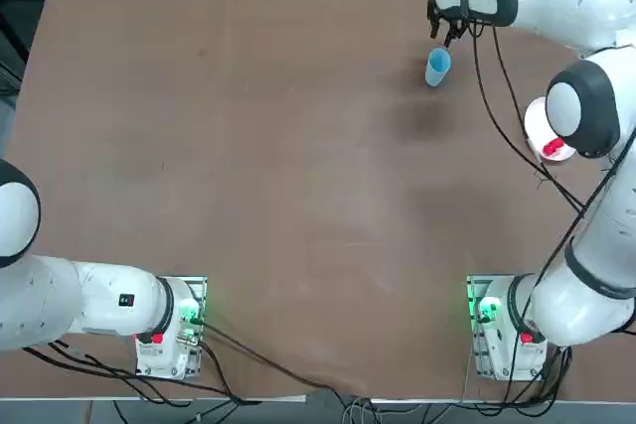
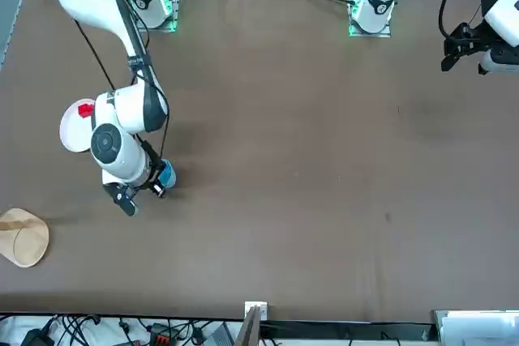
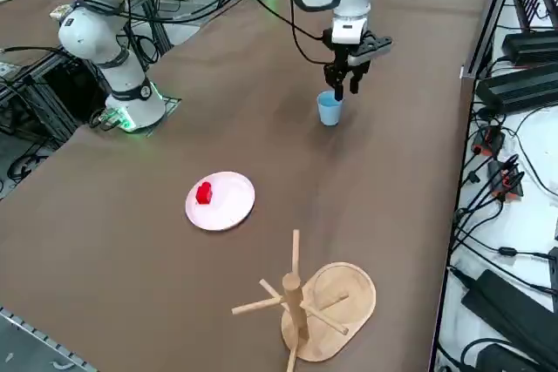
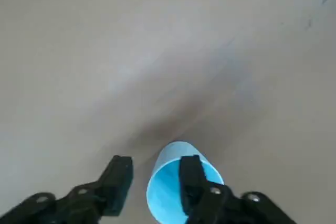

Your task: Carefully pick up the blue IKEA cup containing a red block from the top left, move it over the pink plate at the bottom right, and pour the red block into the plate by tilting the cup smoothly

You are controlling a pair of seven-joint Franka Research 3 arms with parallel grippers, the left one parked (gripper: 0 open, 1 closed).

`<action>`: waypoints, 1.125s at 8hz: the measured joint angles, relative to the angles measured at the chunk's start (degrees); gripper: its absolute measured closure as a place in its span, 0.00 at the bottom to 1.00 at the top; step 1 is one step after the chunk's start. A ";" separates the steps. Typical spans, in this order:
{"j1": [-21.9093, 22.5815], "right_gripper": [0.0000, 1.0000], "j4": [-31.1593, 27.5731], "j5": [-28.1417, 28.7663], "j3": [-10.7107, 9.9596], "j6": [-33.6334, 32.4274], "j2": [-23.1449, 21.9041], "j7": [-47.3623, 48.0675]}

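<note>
I see the cup [image 3: 330, 109] standing upright on the brown table [image 1: 278, 176], empty as far as the wrist camera shows. The right gripper [image 3: 343, 86] hangs just above the cup's rim, fingers [image 4: 191, 174] spread apart and gripping nothing; one finger sits over the cup's mouth, the other outside its wall. The red block [image 3: 204, 192] lies on the pink plate [image 3: 225, 206], well apart from the cup. A wooden peg stand [image 3: 307, 302] sits beyond the plate, farther still from the cup.
</note>
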 joint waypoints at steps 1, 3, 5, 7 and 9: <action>-0.26 0.30 1.06 0.01 -0.12 -1.36 -0.57 -0.10; -4.21 0.09 5.70 0.15 1.44 -8.03 -2.10 -7.95; -13.44 0.00 7.45 0.17 7.52 -14.39 -6.88 -26.27; -18.68 0.00 7.39 0.18 8.84 -20.22 -12.15 -39.56; -20.26 0.00 7.22 0.19 9.01 -25.41 -16.60 -42.06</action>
